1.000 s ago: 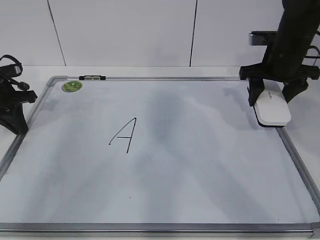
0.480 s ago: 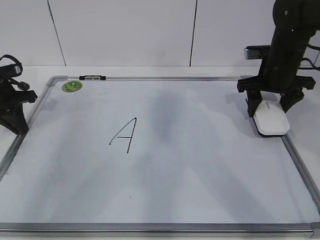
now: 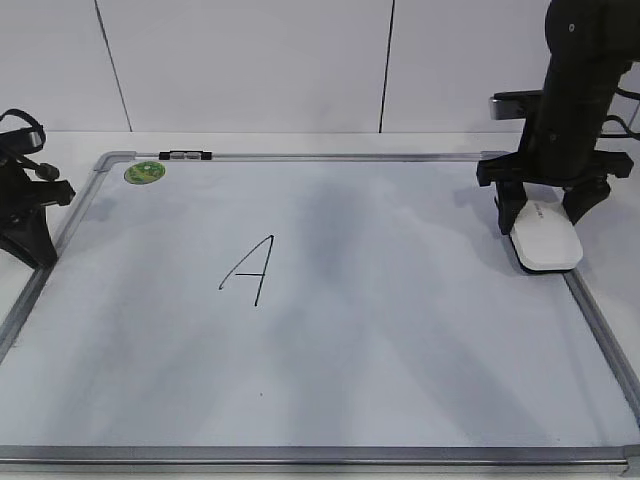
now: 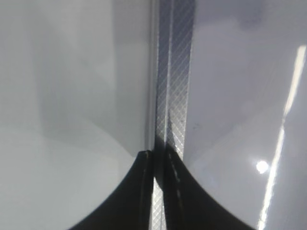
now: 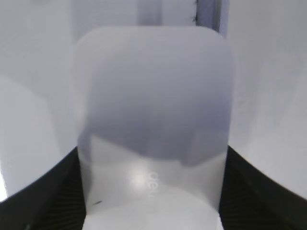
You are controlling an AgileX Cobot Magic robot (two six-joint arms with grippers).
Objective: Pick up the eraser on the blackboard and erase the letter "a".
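The white eraser (image 3: 545,245) lies at the right edge of the blackboard (image 3: 400,340), by its silver frame. My right gripper (image 3: 541,222) stands over it, one finger against each long side, shut on it. In the right wrist view the eraser (image 5: 153,110) fills the space between the two black fingers (image 5: 151,191), its grey lettering showing. A tall capital "A" (image 3: 249,270) is drawn left of the middle. No small lowercase "a" shows; the board surface carries the black capital "A" and grey smudges. My left gripper (image 3: 28,235) is shut and empty at the board's left frame (image 4: 172,72).
A round green sticker (image 3: 144,173) sits in the board's far left corner, with a small black and silver piece (image 3: 185,155) on the top frame beside it. A white panelled wall stands behind the table. The left wrist view shows the shut jaws (image 4: 158,160).
The right gripper and the eraser came down and toward the front together over the first half second. Since then they have barely shifted. The left arm has not moved.
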